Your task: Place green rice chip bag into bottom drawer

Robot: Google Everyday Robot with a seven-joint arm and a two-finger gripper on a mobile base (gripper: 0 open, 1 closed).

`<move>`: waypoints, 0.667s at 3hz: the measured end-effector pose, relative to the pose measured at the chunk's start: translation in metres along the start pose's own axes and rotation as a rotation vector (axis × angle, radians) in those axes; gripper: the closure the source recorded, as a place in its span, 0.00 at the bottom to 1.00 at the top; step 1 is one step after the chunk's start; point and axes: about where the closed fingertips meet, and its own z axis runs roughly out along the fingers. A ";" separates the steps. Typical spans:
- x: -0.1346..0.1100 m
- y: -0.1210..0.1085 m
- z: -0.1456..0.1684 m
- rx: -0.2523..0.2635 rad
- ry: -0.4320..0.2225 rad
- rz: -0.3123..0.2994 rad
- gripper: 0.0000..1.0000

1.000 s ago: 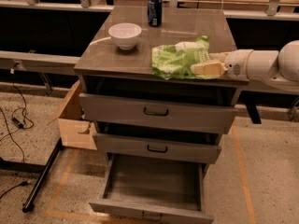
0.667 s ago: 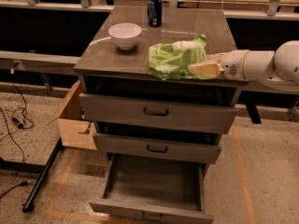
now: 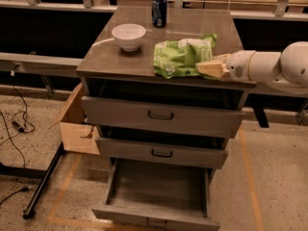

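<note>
The green rice chip bag (image 3: 180,57) is a crinkly light-green bag with white patches, at the front right of the cabinet top (image 3: 110,64). My gripper (image 3: 211,68) comes in from the right on a white arm. Its cream fingers are shut on the bag's right edge, with the bag at or just above the top. The bottom drawer (image 3: 159,189) is pulled out wide below, and its plain grey inside holds nothing. The two upper drawers (image 3: 161,115) with dark handles are only slightly out.
A white bowl (image 3: 128,35) stands on the top to the left of the bag. A blue can (image 3: 159,11) stands at the back. An open cardboard box (image 3: 77,124) sits on the floor to the left of the cabinet, with cables and a black stand leg (image 3: 45,182) beside it.
The gripper and the bag have shifted slightly to the left across the cabinet top. The drawers, bowl and can have not moved.
</note>
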 end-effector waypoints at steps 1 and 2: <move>-0.009 0.002 -0.012 -0.020 -0.039 -0.048 1.00; -0.022 0.022 -0.051 -0.090 -0.136 -0.215 1.00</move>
